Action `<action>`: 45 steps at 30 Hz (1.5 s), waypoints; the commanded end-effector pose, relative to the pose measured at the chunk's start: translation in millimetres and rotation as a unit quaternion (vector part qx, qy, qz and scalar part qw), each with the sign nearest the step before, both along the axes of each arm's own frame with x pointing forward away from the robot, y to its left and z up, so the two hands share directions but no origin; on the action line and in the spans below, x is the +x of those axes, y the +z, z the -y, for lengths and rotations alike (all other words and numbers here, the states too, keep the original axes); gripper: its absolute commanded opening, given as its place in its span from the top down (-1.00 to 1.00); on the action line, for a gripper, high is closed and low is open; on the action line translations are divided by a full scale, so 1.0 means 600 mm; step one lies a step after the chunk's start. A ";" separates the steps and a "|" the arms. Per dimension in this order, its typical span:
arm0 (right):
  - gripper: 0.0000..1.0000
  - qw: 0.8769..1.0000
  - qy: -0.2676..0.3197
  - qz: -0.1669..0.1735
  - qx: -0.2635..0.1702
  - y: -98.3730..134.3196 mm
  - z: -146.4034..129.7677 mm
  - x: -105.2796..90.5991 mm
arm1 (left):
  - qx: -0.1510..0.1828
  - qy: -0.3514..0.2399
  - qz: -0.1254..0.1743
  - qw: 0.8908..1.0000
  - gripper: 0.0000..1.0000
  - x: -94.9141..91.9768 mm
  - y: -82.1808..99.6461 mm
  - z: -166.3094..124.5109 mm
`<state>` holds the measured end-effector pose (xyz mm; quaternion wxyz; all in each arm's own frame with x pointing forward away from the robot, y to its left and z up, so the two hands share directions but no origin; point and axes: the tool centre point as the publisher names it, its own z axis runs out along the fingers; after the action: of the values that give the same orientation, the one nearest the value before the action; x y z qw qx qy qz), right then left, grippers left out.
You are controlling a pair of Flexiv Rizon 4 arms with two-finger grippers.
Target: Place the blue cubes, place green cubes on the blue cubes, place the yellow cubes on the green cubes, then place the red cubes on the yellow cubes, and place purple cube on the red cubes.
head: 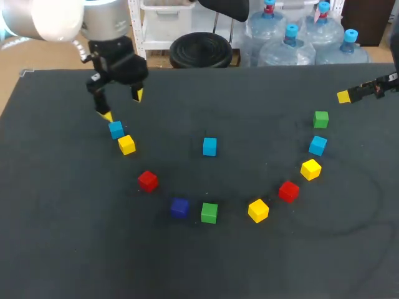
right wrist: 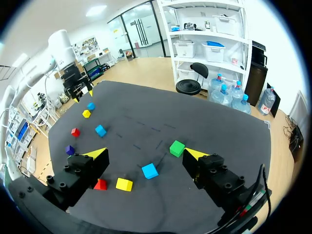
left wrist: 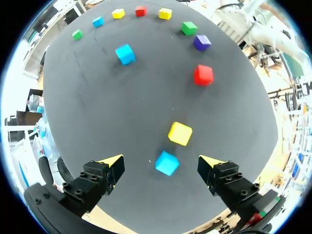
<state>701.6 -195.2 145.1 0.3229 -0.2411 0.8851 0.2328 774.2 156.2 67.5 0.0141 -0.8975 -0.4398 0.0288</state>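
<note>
- The left jaws hang wide open and empty over the far left part of the bench [head: 62,249]. In the left wrist view they straddle a blue cube [left wrist: 167,163] without touching it. I judge the step in hand to be the first pick; nothing is stacked yet.
- A yellow cube [left wrist: 180,133] lies just beside that blue cube, slightly ahead of it. If the jaws come down off-line, a fingertip [left wrist: 113,161] could shove the yellow one or pinch both together.
- The blue cube looks turned relative to the jaws. Closing on its corners instead of its flat faces could make it spin, squirt out or sit crooked in the grasp.
- In the head view one yellow tip sits very near the cube's top. A straight drop from there might land on the cube and pin it instead of passing beside it.
- The right jaws are also spread wide, holding nothing, at the far right edge. A green cube [right wrist: 177,147] and another blue cube [right wrist: 149,170] lie ahead of them.
- A third blue cube [head: 209,147] sits alone mid-bench. If both arms go for it or meet there, they could clash.
- A base set down skewed would probably pass its error up through green, yellow, red and purple [head: 179,207], and the top layers could topple.
</note>
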 end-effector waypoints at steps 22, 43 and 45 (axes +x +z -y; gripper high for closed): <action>-1.00 1.000 0.001 0.001 0.002 -0.002 0.000 0.002 | -0.080 -0.106 -0.001 0.991 -1.00 -0.009 -0.051 -0.069; -1.00 1.000 0.001 0.001 0.002 -0.002 0.000 0.002 | -0.063 -0.123 -0.019 0.990 -1.00 0.008 -0.103 -0.049; -1.00 1.000 0.001 0.001 0.002 -0.002 0.000 0.002 | -0.058 -0.127 -0.020 0.990 -1.00 0.010 -0.106 -0.050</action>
<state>701.6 -195.2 145.1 0.3228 -0.2411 0.8851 0.2327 772.2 188.3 5.2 -0.0329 -0.9436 -0.3229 0.0656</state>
